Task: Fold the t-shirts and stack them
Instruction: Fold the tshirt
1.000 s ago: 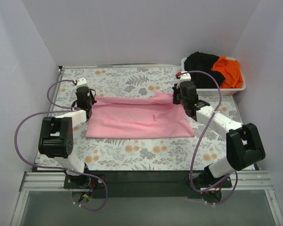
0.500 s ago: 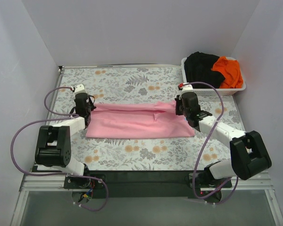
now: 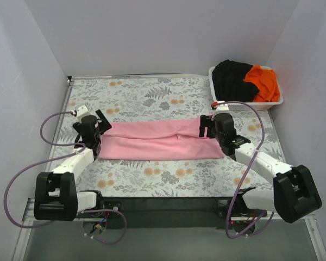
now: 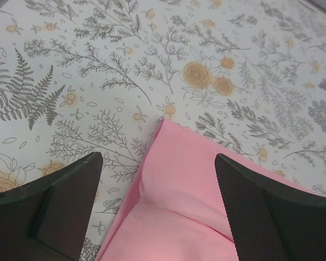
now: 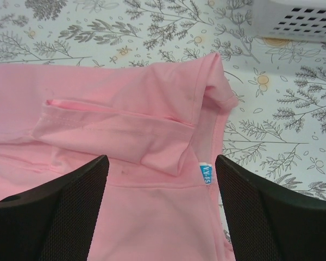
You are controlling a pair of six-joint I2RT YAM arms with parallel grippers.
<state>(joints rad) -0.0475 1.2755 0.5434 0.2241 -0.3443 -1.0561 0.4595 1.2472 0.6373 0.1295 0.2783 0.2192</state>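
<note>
The light pink t-shirt (image 3: 157, 140) is lying folded into a long flat band across the middle of the floral tabletop (image 3: 152, 92). The left fingers (image 4: 60, 201) and right fingers (image 5: 60, 212) are hovering released over its ends. Far right, a white basket (image 3: 274, 102) is holding the black t-shirt (image 3: 231, 76) and orange t-shirt (image 3: 263, 81).

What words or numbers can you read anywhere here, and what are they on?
Blue tag sewn inside the pink shirt: white letters, too small and blurred to read.
No other writing shows, neither on the basket nor on the flowery table.
</note>
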